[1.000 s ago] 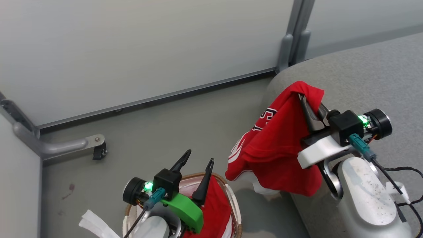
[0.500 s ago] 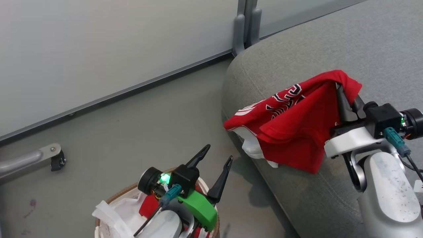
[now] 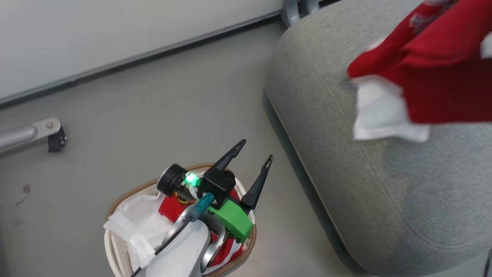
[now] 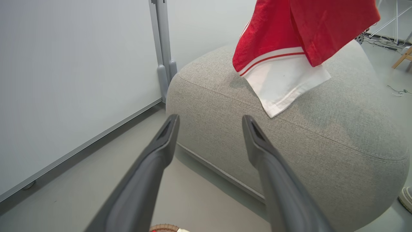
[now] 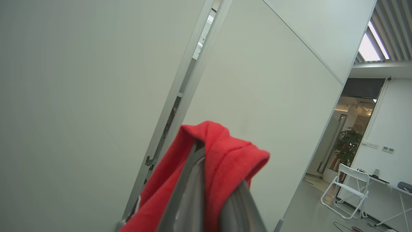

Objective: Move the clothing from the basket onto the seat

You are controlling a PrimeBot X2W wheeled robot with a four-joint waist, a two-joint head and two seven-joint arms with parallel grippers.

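Observation:
A red garment with a white panel hangs over the grey seat at the head view's upper right. In the right wrist view my right gripper is shut on a fold of this red cloth. The left wrist view has the garment dangling with its white hem clear of the seat. My left gripper stands open and empty above the basket. More red clothing lies in the basket beside its white liner.
The basket stands on grey floor left of the seat. A pale partition wall runs along the back, and a metal foot with a black caster sits at the left. A white folding chair stands far off.
The head camera has turned and tipped down. My right gripper has carried the red garment up and to the right over the seat. The left gripper stays open above the basket.

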